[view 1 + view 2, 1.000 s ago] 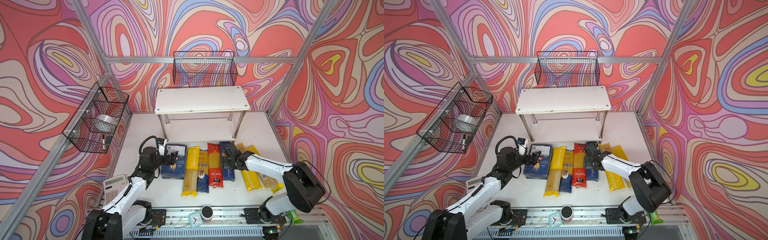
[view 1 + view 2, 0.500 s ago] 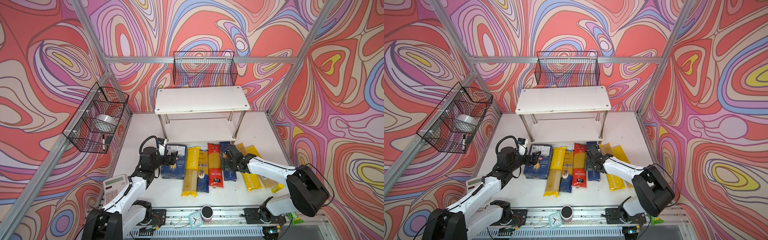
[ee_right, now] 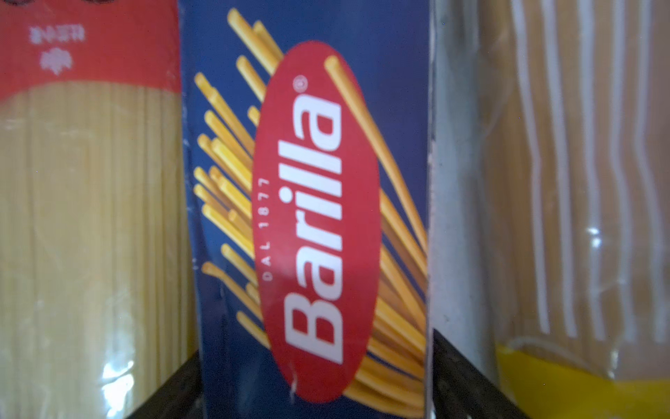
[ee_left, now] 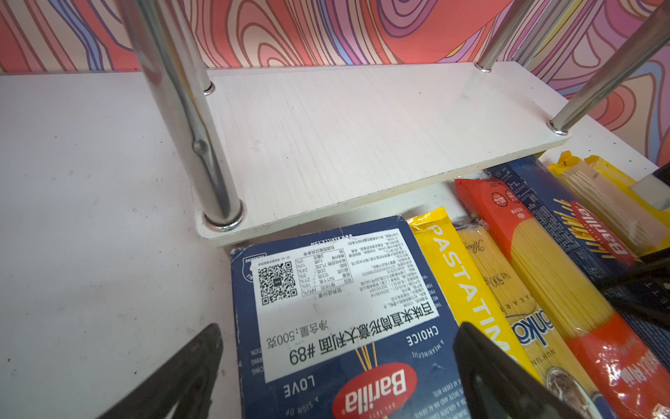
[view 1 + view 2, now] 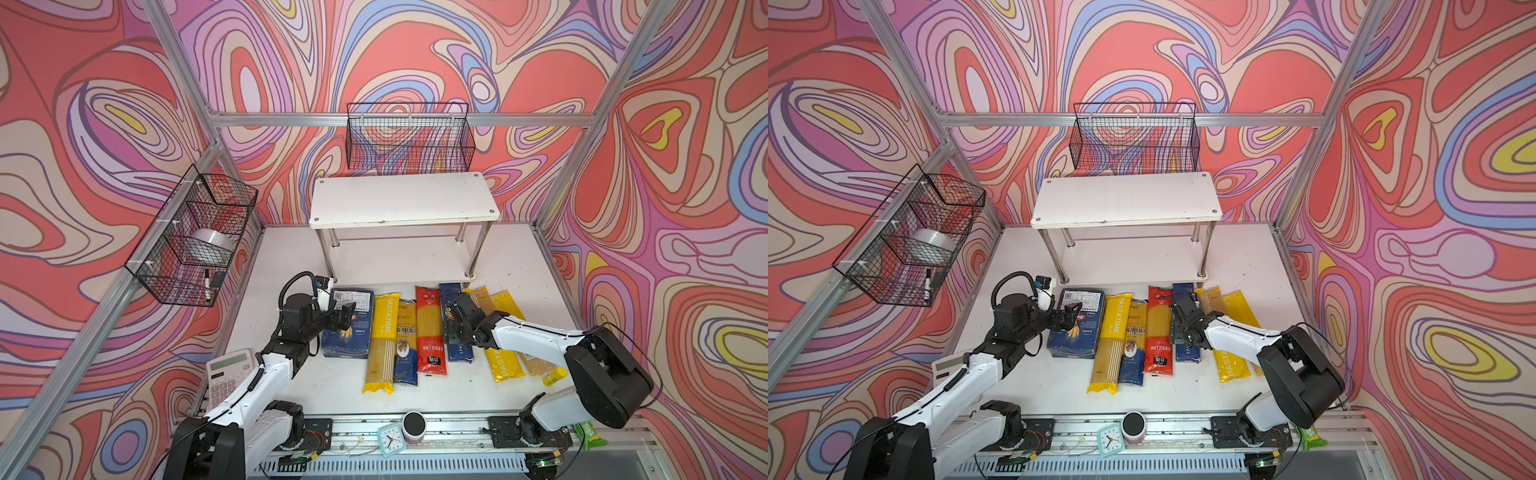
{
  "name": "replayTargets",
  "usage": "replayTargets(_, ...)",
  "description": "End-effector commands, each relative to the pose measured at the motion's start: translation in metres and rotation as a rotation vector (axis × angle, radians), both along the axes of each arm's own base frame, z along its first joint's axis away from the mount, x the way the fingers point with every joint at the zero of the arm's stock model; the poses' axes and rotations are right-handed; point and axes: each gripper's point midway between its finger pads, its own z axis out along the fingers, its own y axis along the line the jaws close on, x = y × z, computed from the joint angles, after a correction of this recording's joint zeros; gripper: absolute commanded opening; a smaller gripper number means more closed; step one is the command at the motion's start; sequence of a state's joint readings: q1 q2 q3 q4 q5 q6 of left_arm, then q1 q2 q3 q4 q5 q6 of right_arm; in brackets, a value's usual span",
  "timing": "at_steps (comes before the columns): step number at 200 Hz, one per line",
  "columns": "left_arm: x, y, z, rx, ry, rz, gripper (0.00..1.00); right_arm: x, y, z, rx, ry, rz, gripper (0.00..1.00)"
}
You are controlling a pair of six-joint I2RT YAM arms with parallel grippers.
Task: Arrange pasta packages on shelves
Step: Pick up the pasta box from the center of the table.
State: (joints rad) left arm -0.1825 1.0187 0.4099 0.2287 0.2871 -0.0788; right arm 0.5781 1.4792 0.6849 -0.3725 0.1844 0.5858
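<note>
Across the white tabletop (image 5: 457,395), in both top views, the pasta packages lie flat in a row just before the white two-tier rack on chrome legs (image 5: 403,199), whose boards are bare. From the robot's left: a wide dark blue Barilla cardboard box (image 5: 347,340), a long yellow PASTATIME film bag (image 5: 384,345), a dark blue bag (image 5: 405,365), a red spaghetti bag (image 5: 430,328), a slim blue Barilla box (image 5: 460,355), then clear and yellow packs (image 5: 503,365). The right gripper (image 5: 454,326) sits low over the slim box, the left gripper (image 5: 345,318) at the wide one. Well apart sit black wire baskets (image 5: 409,137) and a grey calculator (image 5: 226,374).

From the left wrist, that gripper's jaws stand apart above the wide box's near end. The front chrome leg (image 4: 195,145) rises just beyond its far corner and may block a straight slide.

From the right wrist, the black fingers (image 3: 467,384) stand apart, one along each long edge of the slim box, no clamp evident. The red bag lies tight against one edge, leaving little finger room. Cardboard should be stiff, light and smooth, so holding across its width near mid-length looks soundest. Film bags would probably sag and slip.
</note>
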Motion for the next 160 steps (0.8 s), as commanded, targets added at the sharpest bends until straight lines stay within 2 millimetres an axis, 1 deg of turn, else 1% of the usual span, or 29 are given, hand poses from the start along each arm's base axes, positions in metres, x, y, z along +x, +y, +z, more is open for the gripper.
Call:
replayTargets(1,0.005,0.000,0.011,-0.003,-0.030,0.002,1.00,-0.011,-0.013,-0.007,-0.016,0.008,-0.061,0.82)
replayTargets(10,0.005,-0.001,0.011,-0.003,-0.026,0.000,1.00,-0.011,-0.015,-0.005,-0.014,-0.001,-0.071,0.81)
replayTargets(29,0.005,-0.001,0.011,-0.003,-0.028,-0.003,1.00,-0.010,-0.015,-0.003,-0.019,-0.004,-0.069,0.74)
replayTargets(58,0.005,0.001,0.012,-0.002,-0.033,0.008,1.00,-0.011,-0.008,-0.014,-0.004,0.035,-0.041,0.63)
replayTargets(79,0.005,0.001,0.012,-0.002,-0.032,0.010,1.00,-0.012,-0.005,-0.015,0.003,0.045,-0.037,0.61)
replayTargets(91,0.005,0.002,0.012,-0.002,-0.031,0.015,1.00,-0.012,-0.004,-0.014,0.016,0.036,-0.036,0.57)
replayTargets(115,0.005,0.002,0.012,-0.001,-0.031,0.016,1.00,-0.015,-0.003,-0.008,0.047,0.018,-0.037,0.53)
replayTargets(125,0.005,0.001,0.011,-0.003,-0.030,0.010,1.00,-0.017,-0.004,-0.006,0.055,0.007,-0.039,0.49)
replayTargets(135,0.005,0.001,0.011,0.000,-0.028,0.009,1.00,-0.018,-0.006,-0.003,0.061,-0.003,-0.041,0.47)
replayTargets(147,0.006,0.001,0.011,-0.001,-0.025,0.009,1.00,-0.021,-0.006,0.000,0.070,-0.015,-0.039,0.40)
replayTargets(160,0.006,0.001,0.010,0.000,-0.022,0.008,1.00,-0.023,-0.005,0.002,0.082,-0.020,-0.035,0.40)
